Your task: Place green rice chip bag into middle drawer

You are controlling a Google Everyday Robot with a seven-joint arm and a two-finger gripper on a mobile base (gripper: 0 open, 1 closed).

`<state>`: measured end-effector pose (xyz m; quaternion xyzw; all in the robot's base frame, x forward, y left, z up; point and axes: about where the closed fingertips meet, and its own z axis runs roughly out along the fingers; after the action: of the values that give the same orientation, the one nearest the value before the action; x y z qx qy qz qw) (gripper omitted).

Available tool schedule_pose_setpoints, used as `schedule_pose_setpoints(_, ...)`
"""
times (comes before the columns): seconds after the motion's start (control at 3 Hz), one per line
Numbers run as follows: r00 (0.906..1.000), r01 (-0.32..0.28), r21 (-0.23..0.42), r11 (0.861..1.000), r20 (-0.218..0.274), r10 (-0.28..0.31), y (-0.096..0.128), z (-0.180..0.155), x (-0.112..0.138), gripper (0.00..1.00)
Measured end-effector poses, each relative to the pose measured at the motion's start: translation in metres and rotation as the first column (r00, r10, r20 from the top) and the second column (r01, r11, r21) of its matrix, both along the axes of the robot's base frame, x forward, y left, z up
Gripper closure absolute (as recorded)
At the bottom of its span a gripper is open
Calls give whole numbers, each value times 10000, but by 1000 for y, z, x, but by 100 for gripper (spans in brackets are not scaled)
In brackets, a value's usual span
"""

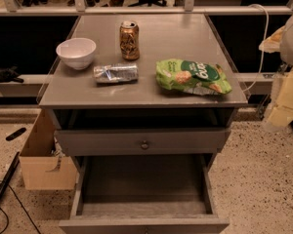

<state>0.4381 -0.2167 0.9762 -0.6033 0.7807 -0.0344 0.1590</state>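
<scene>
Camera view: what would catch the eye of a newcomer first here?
The green rice chip bag lies bright on the right of the grey cabinet top, with a silver can on its side, a golden can and a white bowl to its left. Below, the middle drawer stands pulled open, under a shut drawer front with a knob. The gripper hangs pale at the right edge, apart from the bag.
</scene>
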Motion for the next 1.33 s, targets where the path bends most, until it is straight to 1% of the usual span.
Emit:
schedule_pose_setpoints(0.33, 10000, 0, 0, 10000, 1, 0, 0, 0, 0, 0)
schedule_pose_setpoints(0.67, 9998, 18, 238, 9997, 184, -23, 2, -2, -1, 0)
schedule_pose_setpoints(1.0, 9995, 181, 1263, 9918, 220, -211, -13, -33, 9, 0)
schedule_pose_setpoints(1.33, 9988, 454, 3405, 9392, 25, -492, -5, -77, 37, 0)
